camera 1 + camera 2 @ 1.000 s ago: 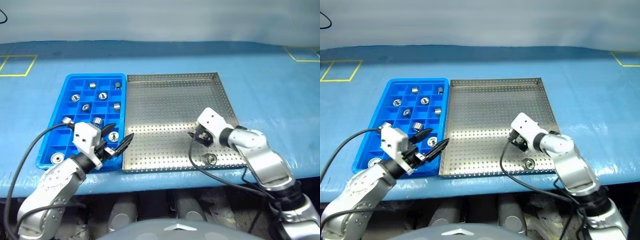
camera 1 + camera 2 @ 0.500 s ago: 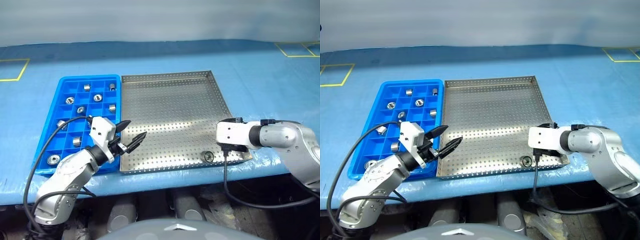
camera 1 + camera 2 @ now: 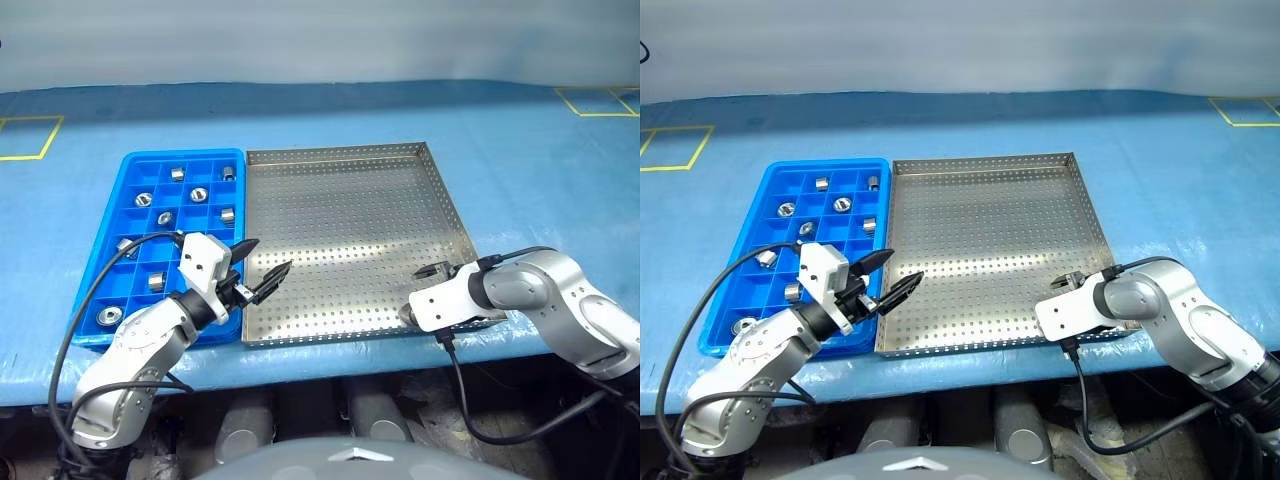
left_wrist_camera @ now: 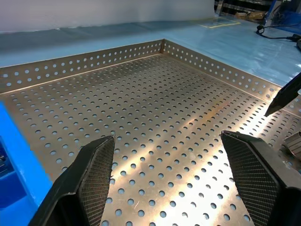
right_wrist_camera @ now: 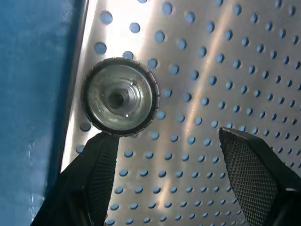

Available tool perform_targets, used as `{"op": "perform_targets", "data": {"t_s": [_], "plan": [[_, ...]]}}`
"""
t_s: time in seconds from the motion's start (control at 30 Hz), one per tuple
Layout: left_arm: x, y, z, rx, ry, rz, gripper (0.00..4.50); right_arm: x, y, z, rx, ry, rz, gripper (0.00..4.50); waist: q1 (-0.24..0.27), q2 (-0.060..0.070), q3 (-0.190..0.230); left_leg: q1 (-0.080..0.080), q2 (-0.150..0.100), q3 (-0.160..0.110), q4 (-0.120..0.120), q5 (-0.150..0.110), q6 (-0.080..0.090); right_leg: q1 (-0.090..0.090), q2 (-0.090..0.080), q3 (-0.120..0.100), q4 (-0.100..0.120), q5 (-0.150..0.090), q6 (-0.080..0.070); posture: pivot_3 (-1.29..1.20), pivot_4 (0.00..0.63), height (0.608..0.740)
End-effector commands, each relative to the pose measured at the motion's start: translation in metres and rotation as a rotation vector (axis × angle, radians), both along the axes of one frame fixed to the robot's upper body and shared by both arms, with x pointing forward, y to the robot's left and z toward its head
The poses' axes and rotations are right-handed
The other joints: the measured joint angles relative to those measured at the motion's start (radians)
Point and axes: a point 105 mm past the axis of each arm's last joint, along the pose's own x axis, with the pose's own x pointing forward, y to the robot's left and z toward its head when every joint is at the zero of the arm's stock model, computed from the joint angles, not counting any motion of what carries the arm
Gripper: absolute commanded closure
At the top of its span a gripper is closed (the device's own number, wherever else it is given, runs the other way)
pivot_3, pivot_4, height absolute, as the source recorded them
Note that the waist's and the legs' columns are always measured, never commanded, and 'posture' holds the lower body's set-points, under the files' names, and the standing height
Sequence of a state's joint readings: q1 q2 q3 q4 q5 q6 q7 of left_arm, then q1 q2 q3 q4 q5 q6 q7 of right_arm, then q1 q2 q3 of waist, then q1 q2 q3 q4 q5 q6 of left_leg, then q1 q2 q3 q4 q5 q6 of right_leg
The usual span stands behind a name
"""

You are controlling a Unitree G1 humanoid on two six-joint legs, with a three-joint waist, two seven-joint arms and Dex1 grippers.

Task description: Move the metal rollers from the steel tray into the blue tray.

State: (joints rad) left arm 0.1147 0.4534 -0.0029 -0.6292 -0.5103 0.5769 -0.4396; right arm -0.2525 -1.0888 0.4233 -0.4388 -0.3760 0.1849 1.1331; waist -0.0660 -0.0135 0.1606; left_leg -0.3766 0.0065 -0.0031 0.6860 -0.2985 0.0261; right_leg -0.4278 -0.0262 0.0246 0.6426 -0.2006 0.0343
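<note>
The steel tray point(image 3: 340, 152) lies mid-table, and the blue tray point(image 3: 180, 153) sits against its left side. Several metal rollers point(image 3: 198, 195) occupy the blue tray's compartments. One metal roller point(image 5: 120, 99) lies flat in the steel tray's near right corner, close against the rim. My right gripper point(image 5: 167, 136) points down over that corner, open, with the roller just beyond one fingertip point(image 5: 106, 141) and not between the two. My left gripper point(image 3: 265, 257) hovers open and empty over the seam between the trays, aimed across the steel tray.
Both trays rest on a blue table cover point(image 3: 520, 170), close to its front edge. Yellow tape squares point(image 3: 30, 135) mark the far corners. A black cable point(image 3: 90, 300) loops from my left wrist, and another hangs below my right.
My right gripper has drawn back from over the steel tray's right middle to its near right corner and rolled to point downward over the roller. The left gripper has shifted slightly to the right.
</note>
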Motion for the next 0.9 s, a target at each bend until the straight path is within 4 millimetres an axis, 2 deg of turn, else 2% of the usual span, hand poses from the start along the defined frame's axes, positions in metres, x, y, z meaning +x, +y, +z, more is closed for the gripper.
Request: {"op": "perform_targets", "data": {"t_s": [0.03, 0.27, 0.53, 0.67, 0.73, 0.77, 0.9], "plan": [[0.0, 0.002, 0.01, -0.001, -0.052, 0.006, 0.55, -0.011, 0.013, -0.001, -0.001, 0.034, 0.083, 0.93, 0.003, 0.0, 0.0, 0.0, 0.0, 0.0, 0.0, 0.0, 0.0, 0.0, 0.0, 0.0, 0.0, 0.0, 0.0, -0.14, 0.15, 0.74], [0.0, 0.004, 0.009, 0.004, -0.049, 0.013, 0.55, -0.019, 0.024, 0.0, -0.01, 0.061, 0.176, 0.93, 0.006, 0.0, 0.0, 0.0, 0.0, -0.001, 0.0, 0.0, 0.0, 0.0, 0.0, -0.001, 0.0, -0.001, 0.0, -0.14, 0.15, 0.74], [0.0, 0.004, 0.009, 0.01, -0.052, 0.014, 0.55, -0.013, 0.028, -0.01, -0.004, 0.096, 0.167, 0.93, 0.006, -0.001, 0.0, 0.0, 0.0, -0.001, 0.0, 0.0, 0.0, 0.001, -0.001, -0.002, 0.0, -0.001, 0.0, -0.15, 0.15, 0.74], [0.0, 0.006, 0.01, 0.016, -0.055, 0.023, 0.55, -0.013, 0.029, -0.013, -0.012, 0.113, 0.171, 1.84, 0.006, 0.0, 0.0, 0.0, 0.0, -0.001, 0.0, 0.0, 0.0, 0.001, -0.001, -0.002, 0.0, -0.001, 0.0, -0.15, 0.15, 0.74], [0.0, 0.007, 0.011, 0.016, -0.057, 0.026, 0.55, -0.012, 0.031, -0.013, -0.004, 0.109, 0.174, 2.53, 0.005, -0.001, 0.0, 0.0, 0.0, -0.001, 0.0, 0.0, 0.0, 0.001, -0.001, -0.002, 0.0, -0.001, 0.0, -0.13, 0.15, 0.74], [0.0, 0.007, 0.011, 0.017, -0.057, 0.027, 0.55, -0.012, 0.031, -0.012, -0.001, 0.105, 0.174, 2.67, 0.005, 0.0, 0.0, 0.0, 0.0, -0.001, 0.0, 0.0, 0.0, 0.001, -0.001, -0.002, 0.0, -0.001, 0.0, -0.13, 0.15, 0.74], [0.0, 0.007, 0.01, 0.015, -0.056, 0.027, 0.55, -0.007, 0.034, -0.01, 0.017, 0.081, 0.156, 2.67, 0.005, 0.0, 0.0, 0.0, 0.0, -0.001, 0.002, 0.0, 0.0, 0.001, -0.001, -0.002, 0.001, -0.001, 0.0, -0.13, 0.15, 0.74]]}}
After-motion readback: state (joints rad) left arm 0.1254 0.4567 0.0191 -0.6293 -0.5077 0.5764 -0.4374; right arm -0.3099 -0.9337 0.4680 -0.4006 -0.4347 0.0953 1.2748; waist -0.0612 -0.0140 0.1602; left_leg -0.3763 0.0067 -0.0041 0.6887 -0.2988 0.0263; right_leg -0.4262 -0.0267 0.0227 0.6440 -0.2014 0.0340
